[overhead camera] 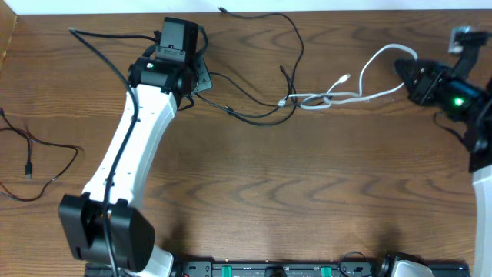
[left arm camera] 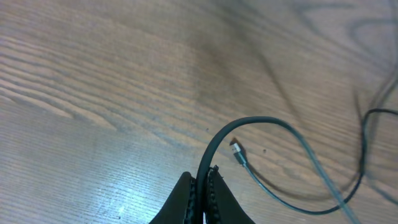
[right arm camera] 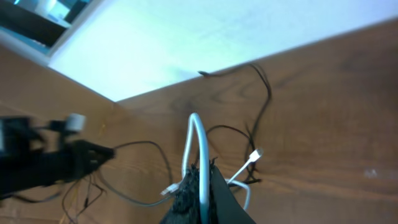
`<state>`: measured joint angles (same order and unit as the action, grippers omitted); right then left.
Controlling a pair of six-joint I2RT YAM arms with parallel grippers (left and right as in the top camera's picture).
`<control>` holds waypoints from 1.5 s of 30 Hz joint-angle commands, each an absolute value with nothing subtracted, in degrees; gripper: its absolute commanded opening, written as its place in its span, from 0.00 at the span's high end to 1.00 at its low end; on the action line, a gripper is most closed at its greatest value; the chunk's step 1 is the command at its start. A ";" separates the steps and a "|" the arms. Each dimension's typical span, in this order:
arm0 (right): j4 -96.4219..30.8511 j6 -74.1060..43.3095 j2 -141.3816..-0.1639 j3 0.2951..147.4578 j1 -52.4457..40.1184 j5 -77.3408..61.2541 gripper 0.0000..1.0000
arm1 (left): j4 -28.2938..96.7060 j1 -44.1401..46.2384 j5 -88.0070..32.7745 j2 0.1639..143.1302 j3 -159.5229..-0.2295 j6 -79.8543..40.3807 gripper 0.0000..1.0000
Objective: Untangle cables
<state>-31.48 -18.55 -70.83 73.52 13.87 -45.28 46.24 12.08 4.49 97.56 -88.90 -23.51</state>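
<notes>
In the overhead view my left gripper at the back left is shut on a black cable, which runs right into a knot. The left wrist view shows that black cable arching up out of the closed left gripper, with a small plug lying beside it. My right gripper at the far right is shut on the white cable, which loops left to the knot. In the right wrist view the white cable rises from the right gripper, near a white plug. A long black cable curves from the back edge down to the knot.
A thin dark cord with a small plug lies apart at the left edge. The table's back edge meets a white wall. Arm bases and a black rail line the front edge.
</notes>
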 commanded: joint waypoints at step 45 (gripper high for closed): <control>-34.09 -25.26 -71.79 110.08 38.70 -57.63 0.99 | 45.98 7.03 8.60 102.74 -88.97 -22.81 0.92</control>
<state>-34.26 -23.90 -70.89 109.03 38.87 -53.78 46.06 7.49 6.44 101.91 -88.90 -23.29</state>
